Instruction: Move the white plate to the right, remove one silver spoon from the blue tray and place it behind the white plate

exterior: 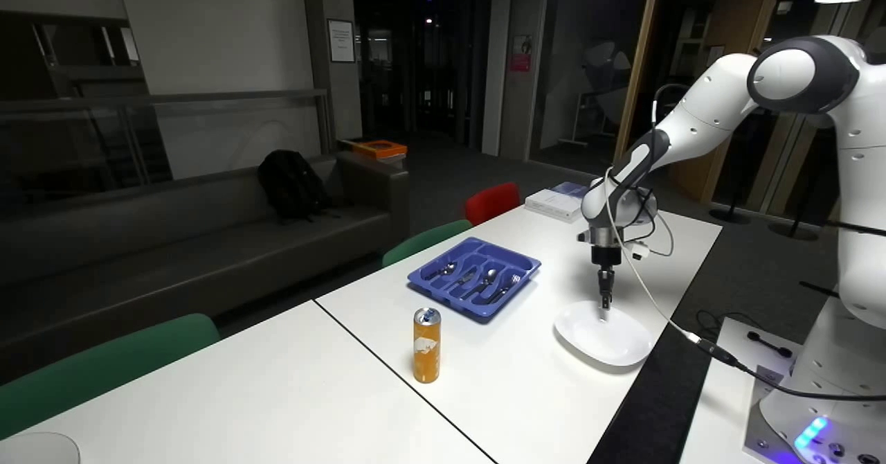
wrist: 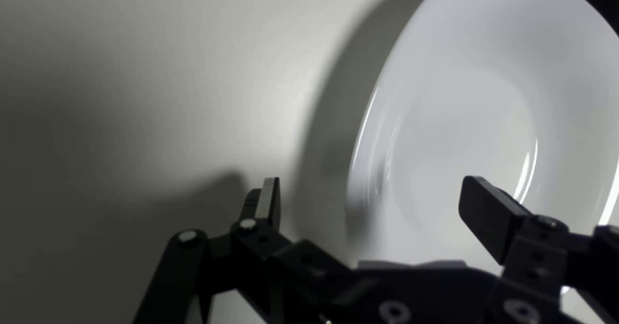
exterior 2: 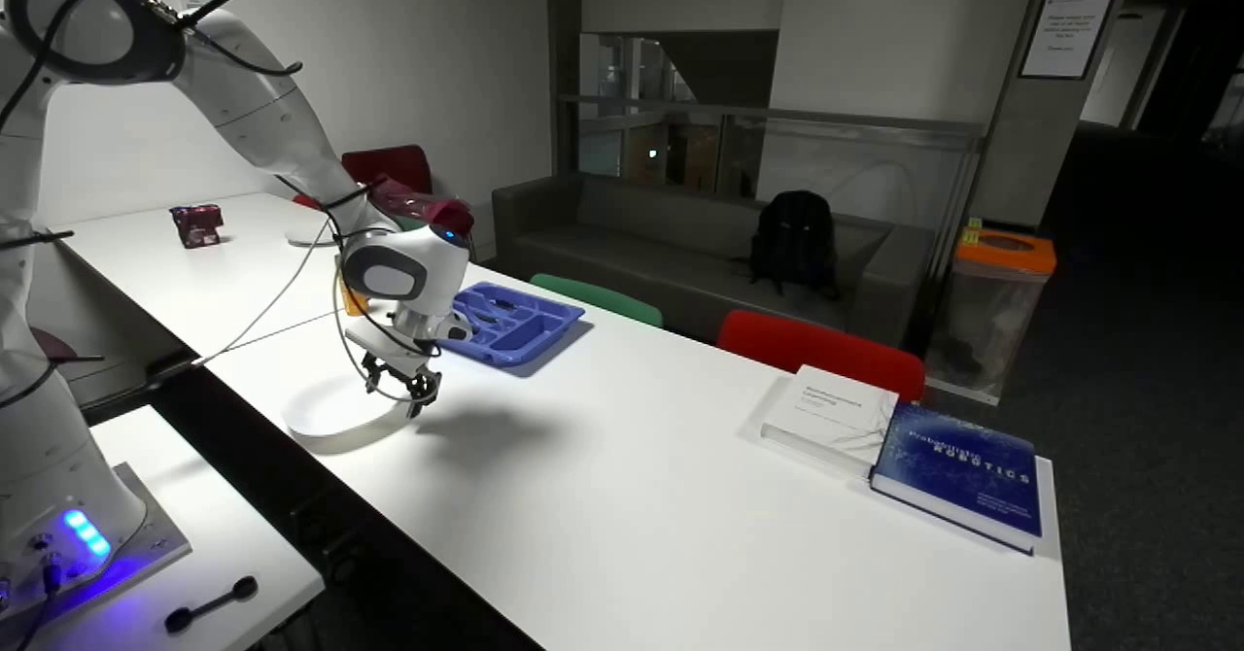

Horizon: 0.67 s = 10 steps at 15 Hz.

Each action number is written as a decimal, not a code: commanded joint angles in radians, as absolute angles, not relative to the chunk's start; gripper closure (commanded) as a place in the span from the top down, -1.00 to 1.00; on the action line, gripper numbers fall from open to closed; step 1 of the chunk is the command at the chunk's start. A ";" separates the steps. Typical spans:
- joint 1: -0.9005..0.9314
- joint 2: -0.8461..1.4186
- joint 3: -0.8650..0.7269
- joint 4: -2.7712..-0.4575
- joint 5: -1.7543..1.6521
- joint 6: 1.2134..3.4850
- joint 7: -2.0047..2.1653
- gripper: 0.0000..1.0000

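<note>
Tool (wrist: 370, 196) stands parted astride the rim of the white plate (wrist: 476, 121), empty.
Plate and spoon moves seem pending: silver spoons (exterior: 491, 275) lie in the blue cutlery tray (exterior: 453, 301), apart from the plate.

Dimly lit sofa (exterior 2: 671, 248) before wall (exterior 2: 904, 34); green chair (exterior 2: 603, 298), red chair (exterior 2: 821, 350) along table (exterior 2: 622, 496) edge facing sofa; dark floor (exterior 2: 1147, 379).

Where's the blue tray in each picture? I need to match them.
In an exterior view: the blue tray just right of centre; white plate to its lower right.
In an exterior view: the blue tray left of centre, partly behind the robot arm; white plate to its lower left.
In the wrist view: not in it; white plate at right.
Shared landmark: the white plate.
</note>
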<state>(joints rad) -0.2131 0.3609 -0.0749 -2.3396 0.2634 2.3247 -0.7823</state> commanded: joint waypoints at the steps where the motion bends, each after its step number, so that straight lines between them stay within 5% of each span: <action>1: -0.268 0.379 -0.043 -2.296 0.288 2.247 -0.852 1.00; 10: -0.272 0.388 -0.048 -2.287 0.336 2.206 -0.867 1.00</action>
